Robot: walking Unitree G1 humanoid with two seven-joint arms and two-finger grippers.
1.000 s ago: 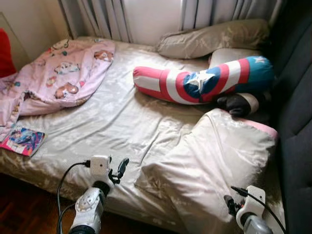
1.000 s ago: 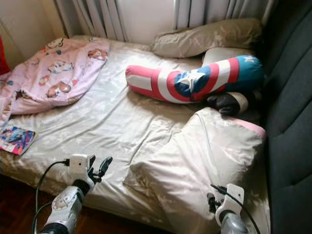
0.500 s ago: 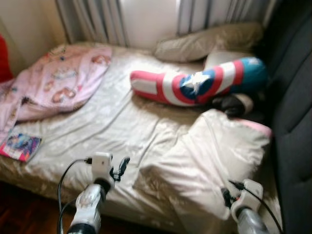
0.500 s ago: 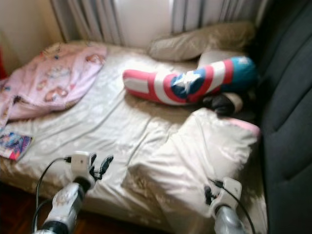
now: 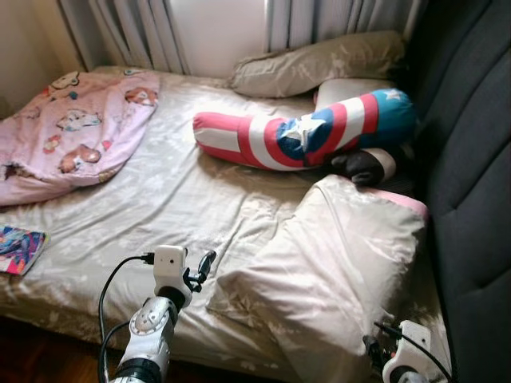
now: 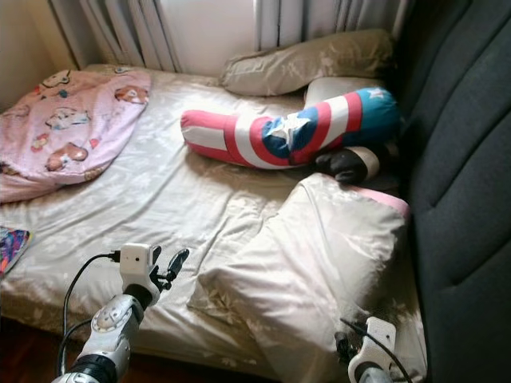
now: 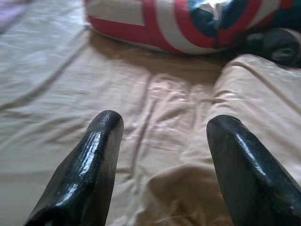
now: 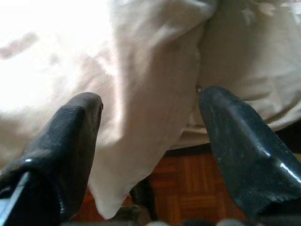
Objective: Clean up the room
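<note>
Trouble ahead: my left tool (image 5: 206,263) and right tool (image 8: 150,155) both gape empty at the bed's near edge; the big beige satin pillow (image 5: 335,263) overhangs there and may slide floorward if nudged.

Book (image 5: 17,248): colourful cover, cut off by the left edge of the head view; title illegible. Pink blanket (image 5: 72,132): its left part runs out of frame. Dark round object (image 5: 363,165): partly hidden beneath the striped bolster (image 5: 303,137) and behind the large beige pillow (image 5: 335,267); identity unclear. Right gripper (image 5: 374,353): just above the frame's bottom edge. Dark headboard (image 5: 467,175): cropped at the right. Pillow's lower corner (image 8: 113,197): clearly visible, with glare above it.
</note>
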